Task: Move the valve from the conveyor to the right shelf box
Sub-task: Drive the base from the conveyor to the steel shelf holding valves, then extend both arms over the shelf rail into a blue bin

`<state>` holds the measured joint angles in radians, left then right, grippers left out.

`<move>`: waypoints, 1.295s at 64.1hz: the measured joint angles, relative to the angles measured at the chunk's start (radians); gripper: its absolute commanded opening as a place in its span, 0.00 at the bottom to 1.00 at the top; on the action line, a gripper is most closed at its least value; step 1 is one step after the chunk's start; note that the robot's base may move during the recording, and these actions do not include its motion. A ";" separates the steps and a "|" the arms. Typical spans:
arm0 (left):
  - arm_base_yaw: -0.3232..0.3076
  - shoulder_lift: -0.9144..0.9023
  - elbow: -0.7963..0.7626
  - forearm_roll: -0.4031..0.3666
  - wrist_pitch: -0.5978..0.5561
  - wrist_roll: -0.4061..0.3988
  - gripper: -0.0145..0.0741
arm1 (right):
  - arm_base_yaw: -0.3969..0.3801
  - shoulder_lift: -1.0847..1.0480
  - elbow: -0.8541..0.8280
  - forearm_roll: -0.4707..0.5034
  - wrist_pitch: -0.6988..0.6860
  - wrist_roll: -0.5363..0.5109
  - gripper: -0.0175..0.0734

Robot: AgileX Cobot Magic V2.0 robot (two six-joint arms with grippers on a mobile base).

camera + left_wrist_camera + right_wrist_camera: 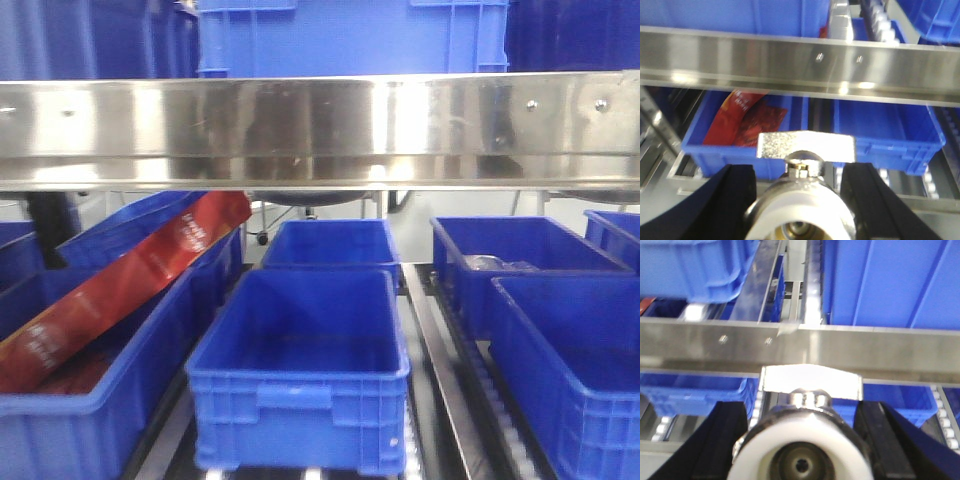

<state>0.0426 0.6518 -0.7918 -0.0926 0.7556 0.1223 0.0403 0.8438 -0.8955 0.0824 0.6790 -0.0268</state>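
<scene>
We found the left end effector clamped on the left-hand valve, its black fingers pressed against either side of the metal body. That valve turned its open, white-ringed port straight back at the wrist camera. Its long axis therefore ran away from the camera toward the shelf, while the flat silver handle sat on top and lay crosswise, from finger to finger. It was held in front of the steel rail, with a blue box holding a red packet beyond and below that rail. The right end effector was closed in the same way on the right-hand valve. Its port faced the camera, its axis pointed toward the shelf, and its lever lay flat across the top, about level with the rail in that view. In the front view the rail crossed above rows of blue boxes. Among them were a middle box and a right-side box that held something pale and shiny we could not identify.
</scene>
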 measured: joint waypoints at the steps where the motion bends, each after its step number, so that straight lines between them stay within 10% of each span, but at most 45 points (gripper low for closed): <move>1: 0.000 0.000 0.000 0.000 0.000 0.000 0.04 | 0.000 0.000 0.000 0.000 0.000 0.000 0.01; 83: 0.000 0.000 0.000 0.000 0.000 0.000 0.04 | 0.000 0.000 0.000 0.000 0.000 0.000 0.01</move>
<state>0.0426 0.6518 -0.7918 -0.0926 0.7556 0.1223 0.0403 0.8438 -0.8955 0.0824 0.6790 -0.0268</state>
